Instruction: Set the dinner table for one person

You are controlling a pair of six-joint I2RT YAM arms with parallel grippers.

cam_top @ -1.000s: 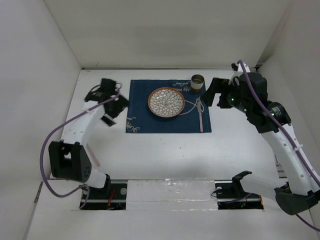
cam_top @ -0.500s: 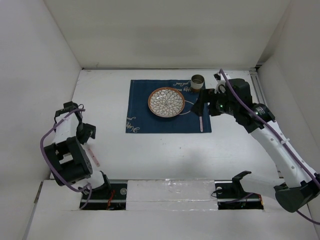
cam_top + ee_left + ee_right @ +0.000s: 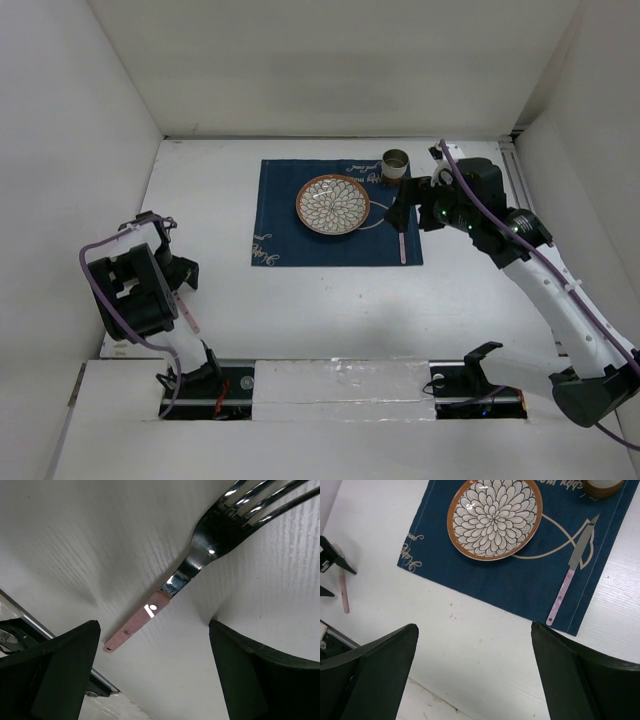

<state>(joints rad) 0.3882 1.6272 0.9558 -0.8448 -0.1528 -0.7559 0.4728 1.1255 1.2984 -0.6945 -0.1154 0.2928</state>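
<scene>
The white dinner table [image 3: 320, 300] carries a navy placemat [image 3: 290, 235] with a patterned plate [image 3: 332, 204], a small cup [image 3: 396, 163] at its far right corner, and a pink-handled knife [image 3: 401, 238] on its right side. A pink-handled fork [image 3: 187, 312] lies on the bare table at the near left. My left gripper [image 3: 183, 275] is open and empty, hovering low over the fork [image 3: 200, 555], its handle [image 3: 135, 625] between the fingers. My right gripper [image 3: 400, 212] is open and empty above the mat's right side; its view shows the plate [image 3: 494, 516] and knife [image 3: 572, 575].
White walls enclose the table on the left, back and right. The arm bases and a metal rail [image 3: 340, 385] line the near edge. The left arm is folded tightly at the left wall. The right wrist view also shows the fork [image 3: 342, 587] far left.
My left arm has drawn back from the placemat's left edge to the near left and lowered over the fork. My right gripper moved left over the mat's right side, then held still.
</scene>
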